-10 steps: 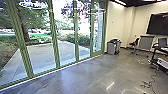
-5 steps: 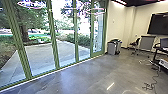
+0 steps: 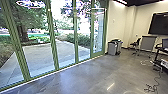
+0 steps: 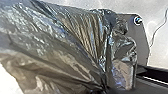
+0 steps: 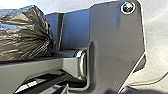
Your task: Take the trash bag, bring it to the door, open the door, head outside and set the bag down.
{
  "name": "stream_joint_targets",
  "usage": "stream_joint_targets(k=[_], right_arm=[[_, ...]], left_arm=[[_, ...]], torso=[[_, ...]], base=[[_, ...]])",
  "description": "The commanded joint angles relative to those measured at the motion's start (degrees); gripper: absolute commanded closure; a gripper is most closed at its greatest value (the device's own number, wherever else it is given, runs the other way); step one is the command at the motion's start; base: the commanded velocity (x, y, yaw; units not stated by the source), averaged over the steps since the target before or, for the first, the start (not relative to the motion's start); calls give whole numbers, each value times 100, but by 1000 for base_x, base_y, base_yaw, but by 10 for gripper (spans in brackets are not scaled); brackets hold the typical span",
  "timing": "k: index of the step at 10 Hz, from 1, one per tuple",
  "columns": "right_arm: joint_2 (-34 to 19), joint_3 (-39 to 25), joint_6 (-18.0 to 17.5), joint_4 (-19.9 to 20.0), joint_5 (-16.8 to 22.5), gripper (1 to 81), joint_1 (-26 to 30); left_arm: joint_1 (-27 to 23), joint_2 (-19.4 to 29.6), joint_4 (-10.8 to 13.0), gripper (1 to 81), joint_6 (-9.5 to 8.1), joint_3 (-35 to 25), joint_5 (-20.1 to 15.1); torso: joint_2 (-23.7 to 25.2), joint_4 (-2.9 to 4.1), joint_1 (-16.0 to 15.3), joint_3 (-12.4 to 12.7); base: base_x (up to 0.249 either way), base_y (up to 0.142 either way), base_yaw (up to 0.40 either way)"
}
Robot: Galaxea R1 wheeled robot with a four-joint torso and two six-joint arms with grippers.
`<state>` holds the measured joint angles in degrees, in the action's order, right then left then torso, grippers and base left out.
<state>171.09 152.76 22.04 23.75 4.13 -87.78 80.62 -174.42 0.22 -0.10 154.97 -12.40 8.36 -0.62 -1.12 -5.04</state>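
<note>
The trash bag [image 4: 62, 42], dark, glossy and crinkled, shows large in the left wrist view, its plastic drawn into tight pleats with a bunched end beyond them; in the right wrist view its folds also run together to a point, beside the robot's own dark plate. Whether the left gripper is wide, narrow or closed on the bag I cannot tell, and the same goes for the right gripper. The head view looks over a smooth grey concrete floor [image 3: 100, 72] with a soft sheen and a bright streak of reflected light. Along the room's left side stand tall green-framed glass panels [image 3: 53, 37], with ring-shaped reflections high on the glass. Through them appear a paved area [image 3: 37, 56], shrubs [image 3: 72, 37] and a tree [image 3: 23, 27]. Near the far end of the glazing, grey bins [image 3: 113, 48] stand on the floor by the pale wall [image 3: 117, 27]. Farther right are a wheeled chair [image 3: 135, 45], a grey panel [image 3: 148, 43] on legs and, above, a dark wall screen [image 3: 160, 23]. A dark table [image 3: 158, 53] is partly cut off at the right edge, and a black cable [image 3: 151, 88] lies loosely tangled on the floor near it.
</note>
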Motion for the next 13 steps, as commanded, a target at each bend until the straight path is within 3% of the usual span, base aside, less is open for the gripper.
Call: stream_joint_targets(k=[1, 4, 13], right_arm=[[24, 16, 20, -19, 378, 10, 335], [33, 16, 20, -20, 378, 10, 353], [33, 16, 20, -19, 378, 10, 353]], left_arm=[[-410, -5, 4, 811, 1, -10, -369], [-419, -5, 4, 811, 1, -10, -369], [-420, -5, 4, 811, 1, -10, -369]], torso=[[0, 0, 0, 0], [0, 0, -2, 0], [0, 0, 0, 0]], base=[[130, 0, 0], [130, 0, 0], [130, -63, 0]])
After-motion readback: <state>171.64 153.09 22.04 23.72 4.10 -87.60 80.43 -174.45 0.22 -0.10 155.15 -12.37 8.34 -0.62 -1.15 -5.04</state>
